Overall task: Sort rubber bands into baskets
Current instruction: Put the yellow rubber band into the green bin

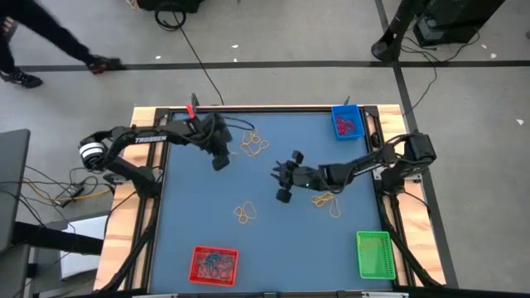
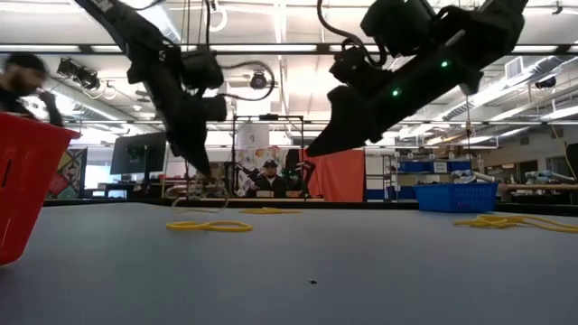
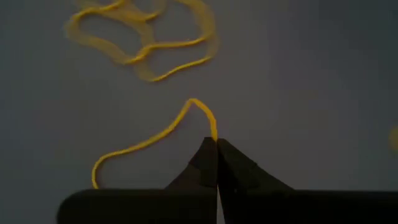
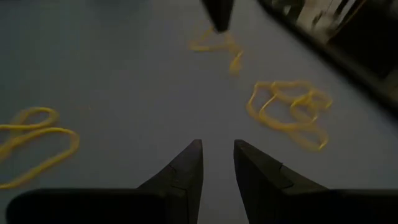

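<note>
High view: the left gripper (image 1: 220,163) sits upper left of centre on the bench (image 1: 199,207), the right gripper (image 1: 282,180) near the middle; yellow rubber bands (image 1: 246,213) lie scattered, with the blue basket (image 1: 346,122) upper right, green basket (image 1: 373,253) lower right, red basket (image 1: 214,264) at the bottom. Left wrist view: its fingers (image 3: 231,168) are pressed together, pinching a yellow band (image 3: 155,137); right wrist view: the fingers (image 4: 186,168) stand slightly apart, holding nothing, above the bench with yellow bands lying around

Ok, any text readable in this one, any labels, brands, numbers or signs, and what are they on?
"TROSSEN": white lettering on the left arm in the high view, small and only just legible.
Signs and shelf labels in the room behind the table, low view: too blurred to read.
Both wrist views: no text.
</note>
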Available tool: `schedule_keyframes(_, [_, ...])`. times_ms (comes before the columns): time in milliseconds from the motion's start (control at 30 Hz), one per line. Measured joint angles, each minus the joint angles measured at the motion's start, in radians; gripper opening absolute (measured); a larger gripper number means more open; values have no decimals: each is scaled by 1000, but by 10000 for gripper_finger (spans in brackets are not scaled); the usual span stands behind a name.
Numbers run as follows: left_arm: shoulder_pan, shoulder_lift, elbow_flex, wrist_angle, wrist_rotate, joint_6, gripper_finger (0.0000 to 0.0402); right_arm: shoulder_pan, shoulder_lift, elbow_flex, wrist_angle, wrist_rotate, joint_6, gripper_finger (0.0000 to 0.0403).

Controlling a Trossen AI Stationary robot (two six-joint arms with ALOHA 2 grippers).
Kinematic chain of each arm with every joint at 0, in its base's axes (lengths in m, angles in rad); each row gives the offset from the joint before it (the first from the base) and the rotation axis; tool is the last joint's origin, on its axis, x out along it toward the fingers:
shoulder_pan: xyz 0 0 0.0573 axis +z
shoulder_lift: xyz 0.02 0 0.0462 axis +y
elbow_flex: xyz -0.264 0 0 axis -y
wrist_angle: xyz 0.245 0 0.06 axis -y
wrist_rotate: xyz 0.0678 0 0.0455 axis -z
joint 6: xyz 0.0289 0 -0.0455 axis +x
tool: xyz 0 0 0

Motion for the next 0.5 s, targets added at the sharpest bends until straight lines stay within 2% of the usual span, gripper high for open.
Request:
schedule_keyframes(200, [-166, -3, 0, 76, 29, -46, 1, -34, 21, 0, 108, -29, -206, 104])
schedule_keyframes(333, [-255, 1, 0, 185, 28, -78, 1, -43, 20, 0, 115, -106, -199, 117])
schedule_keyframes(500, [-328, 3, 0, 323, 28, -101, 0, -43, 20, 0, 139, -200, -139, 159])
